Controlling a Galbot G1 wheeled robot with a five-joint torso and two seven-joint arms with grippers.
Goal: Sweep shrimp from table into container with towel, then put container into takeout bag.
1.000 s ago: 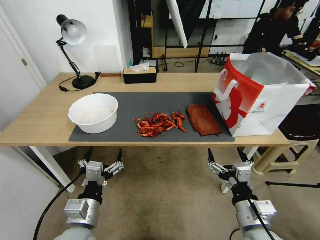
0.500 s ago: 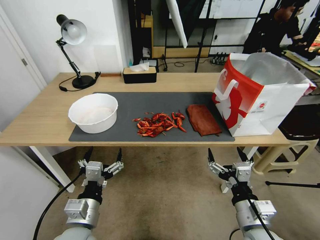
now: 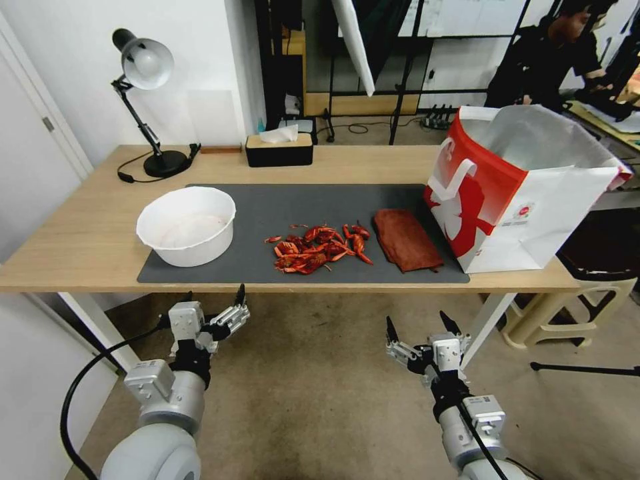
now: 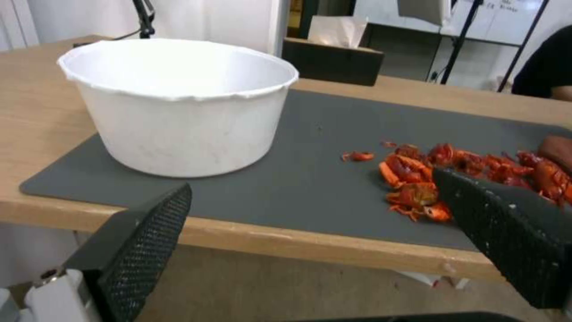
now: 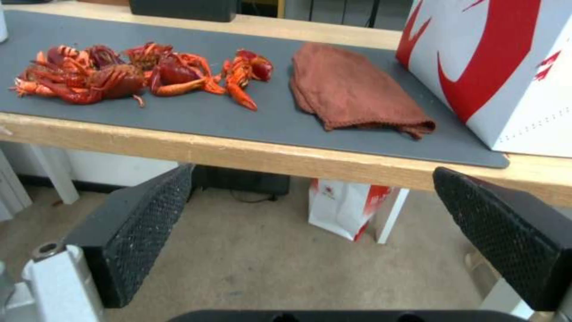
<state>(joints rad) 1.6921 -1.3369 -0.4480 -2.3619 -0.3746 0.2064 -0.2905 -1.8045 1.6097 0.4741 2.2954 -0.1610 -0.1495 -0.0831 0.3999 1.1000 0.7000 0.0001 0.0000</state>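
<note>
A pile of red-orange shrimp [image 3: 317,248] [image 4: 464,170] [image 5: 119,76] lies mid-mat on the wooden table [image 3: 80,233]. The white container [image 3: 187,225] [image 4: 178,107] stands upright on the mat's left end. To the right of the shrimp lies the reddish-brown towel [image 3: 407,240] [image 5: 351,89], flat and folded. Beside it the red and white takeout bag [image 3: 513,193] [image 5: 506,67] stands open. My left gripper [image 3: 213,297] [image 4: 313,188] is open, just in front of the table's front edge, facing the container. Lower down in front of the table, my right gripper [image 3: 417,321] [image 5: 310,172] is open and faces the towel.
A desk lamp [image 3: 143,63] and a black tissue box [image 3: 279,148] stand along the table's far side. A dark grey mat [image 3: 280,203] covers the middle. A beige stool [image 3: 573,293] stands at the right, below the table's end. Bare floor lies under both arms.
My left gripper has shifted slightly toward the table's front edge. My right gripper has shifted left and dropped lower. Nothing on the table has moved.
</note>
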